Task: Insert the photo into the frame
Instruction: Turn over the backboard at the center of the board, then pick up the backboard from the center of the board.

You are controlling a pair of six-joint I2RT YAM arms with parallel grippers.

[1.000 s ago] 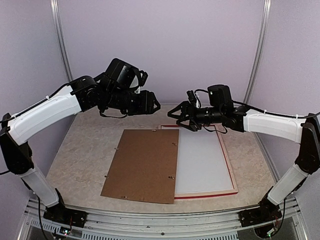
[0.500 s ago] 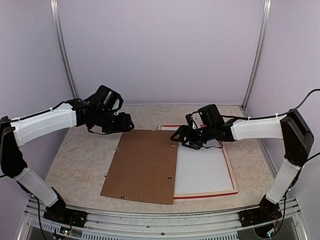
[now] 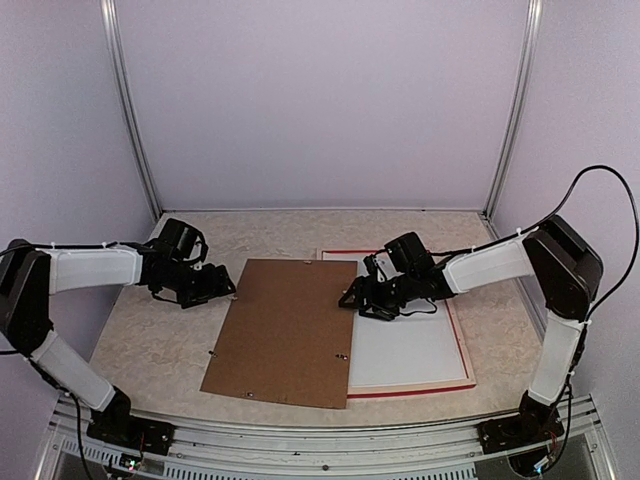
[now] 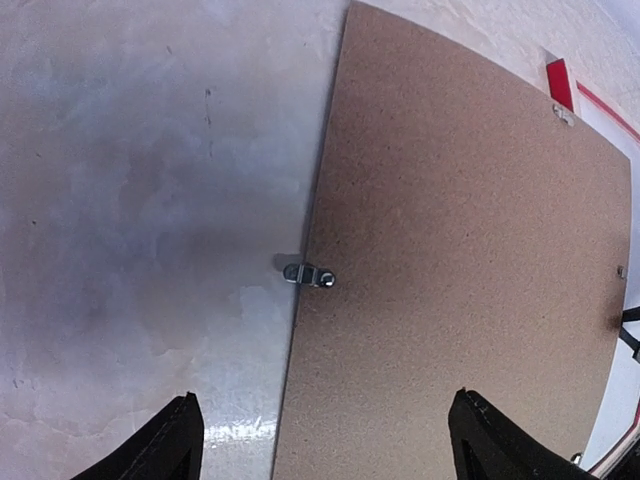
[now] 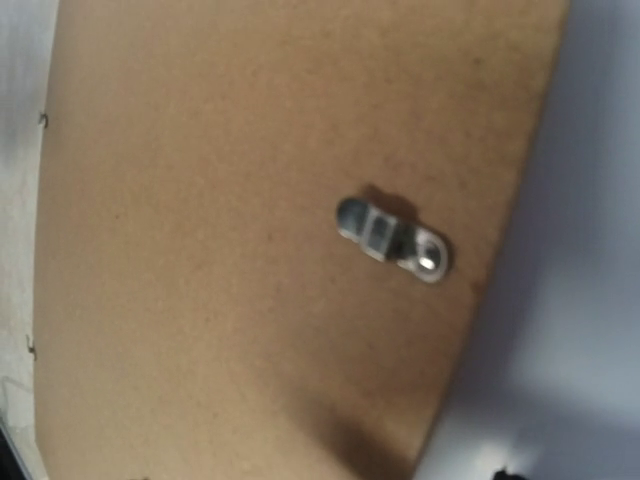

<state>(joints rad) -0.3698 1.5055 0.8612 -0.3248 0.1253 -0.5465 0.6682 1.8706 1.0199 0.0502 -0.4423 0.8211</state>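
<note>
- Top external view: the frame [image 3: 410,389] lies flat on the table [image 3: 160,340], right of centre, with a white sheet [image 3: 405,340] filling it.
- A brown backing board [image 3: 285,330] lies flat beside it, and its right edge overlaps the frame's left side.
- The left gripper [image 3: 222,292] hangs low at the board's far left corner. In the left wrist view its fingers [image 4: 185,445] stand wide apart with nothing between them. A metal clip [image 4: 308,273] sits on the board's edge ahead.
- The right gripper [image 3: 358,300] is low over the board's right edge, its jaws looking spread and empty.
- The right wrist view shows a second clip [image 5: 392,240] at that edge, blurred; the fingers barely show there.
</note>
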